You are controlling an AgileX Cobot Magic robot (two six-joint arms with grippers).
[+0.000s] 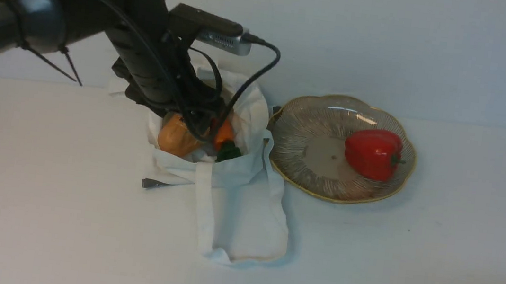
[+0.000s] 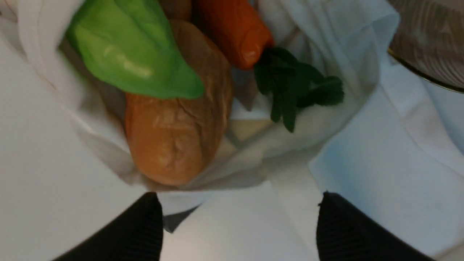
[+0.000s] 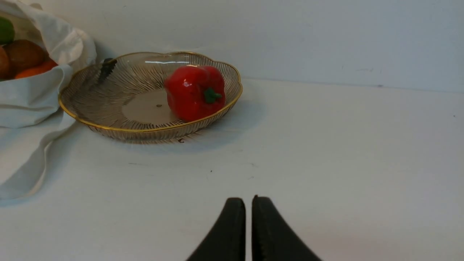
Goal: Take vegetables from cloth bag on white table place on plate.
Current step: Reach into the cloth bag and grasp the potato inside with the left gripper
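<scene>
- Front view: my left arm reaches in from the upper left of the frame, over the white cloth bag left of centre; the jaws are mostly hidden behind its dark parts and a looping cable, so this view alone does not tell me how they stand.
- In the bag's mouth a tan-brown potato lies left of the orange carrot, whose dark green top points toward the bottom of the frame; a bag strap trails over the white surface.
- Right of centre, the ribbed, gold-rimmed plate stands beside the bag; a red bell pepper lies in its right part, stem toward the right of the frame.
- Left wrist view: my left jaws are spread wide, their dark fingertips well apart; the light green gourd overlaps the potato inside the bag, with the carrot and its leafy top near them.
- Right wrist view: my right jaws are pressed together above the surface, their tips side by side; the plate, the pepper in it and part of the filled bag show beyond them.
</scene>
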